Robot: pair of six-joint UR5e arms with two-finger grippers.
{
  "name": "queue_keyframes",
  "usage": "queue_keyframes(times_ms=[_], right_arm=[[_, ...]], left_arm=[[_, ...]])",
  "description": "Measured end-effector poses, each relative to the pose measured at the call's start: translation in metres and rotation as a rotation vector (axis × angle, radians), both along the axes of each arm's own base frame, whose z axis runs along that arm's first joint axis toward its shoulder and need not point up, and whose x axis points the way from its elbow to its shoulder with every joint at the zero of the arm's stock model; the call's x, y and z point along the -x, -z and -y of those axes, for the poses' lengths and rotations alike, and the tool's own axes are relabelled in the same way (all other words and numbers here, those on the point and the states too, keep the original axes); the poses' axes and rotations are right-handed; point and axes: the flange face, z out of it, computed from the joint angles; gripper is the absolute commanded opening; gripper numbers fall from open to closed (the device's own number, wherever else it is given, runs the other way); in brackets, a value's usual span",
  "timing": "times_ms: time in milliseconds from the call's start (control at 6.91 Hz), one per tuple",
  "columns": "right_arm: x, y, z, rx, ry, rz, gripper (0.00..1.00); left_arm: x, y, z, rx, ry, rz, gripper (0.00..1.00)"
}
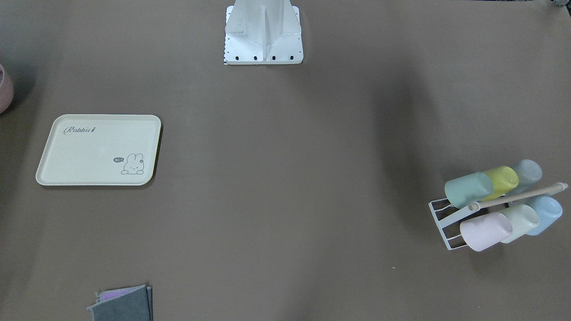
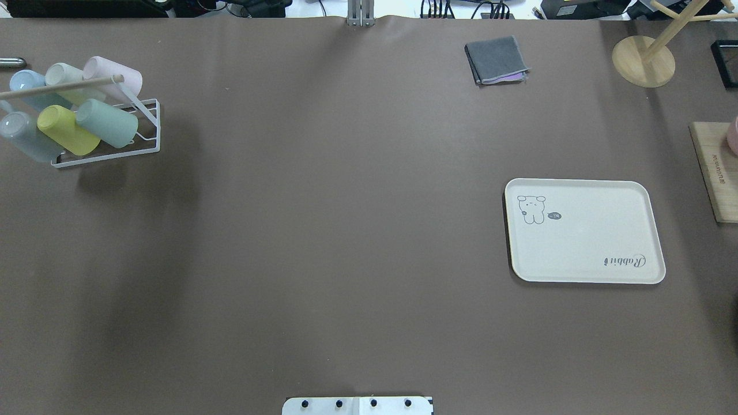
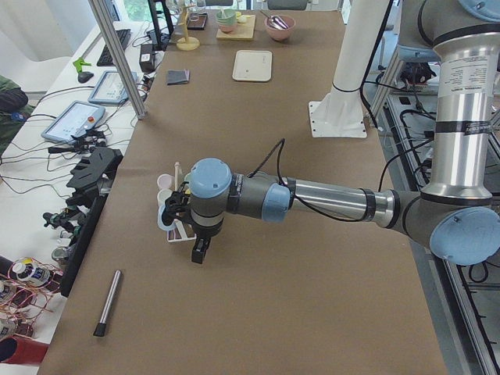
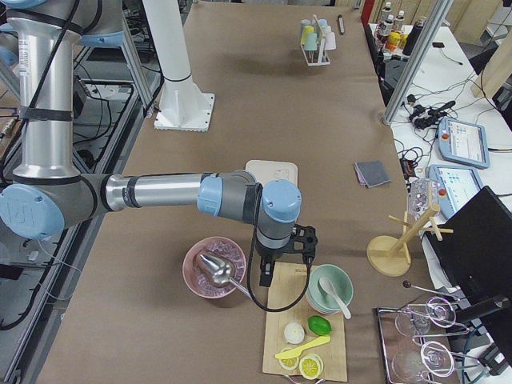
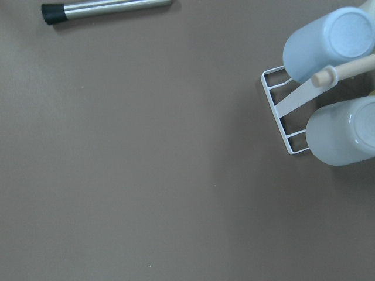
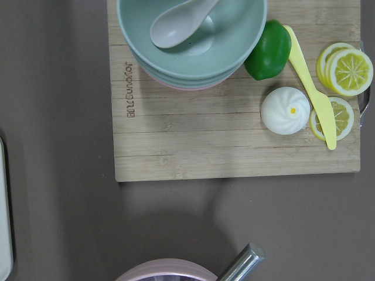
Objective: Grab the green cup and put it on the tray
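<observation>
**Green cup (image 2: 106, 123) on the rack (image 2: 158, 127), well apart from the tray (image 2: 585, 230)**

I see it lying tilted on the white wire rack, at the rack's right end in my overhead view, just beside the yellow cup (image 2: 66, 129). My left arm (image 3: 328, 201) hangs over that rack; I cannot tell how its jaws stand. Well right of the rack lies the tray. Farther still from the rack is my right arm (image 4: 160, 190), and I cannot tell its jaws' state either.

A matte brown surface (image 2: 346, 230) lies under soft, even light. Alongside it, past an aluminium post (image 3: 117, 58), a white desk (image 3: 51, 98) holds tablets (image 3: 76, 119).
</observation>
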Motion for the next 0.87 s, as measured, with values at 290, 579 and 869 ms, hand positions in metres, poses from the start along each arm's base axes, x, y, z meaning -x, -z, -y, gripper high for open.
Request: queue_keyframes(times_ms=[290,579,869], right_arm=[[0.000,0.001,0.001,-0.002,0.000,0.000,1.00],[0.000,0.001,0.001,-0.003,0.000,-0.001,1.00],[0.000,0.001,0.001,-0.004,0.000,-0.001,1.00]], left_arm=[[-0.011,0.013,0.007,-0.111,-0.021,0.025,0.99],[-0.038,0.029,0.017,-0.235,-0.054,0.105,0.99],[-0.060,0.054,0.019,-0.339,-0.081,0.139,0.99]])
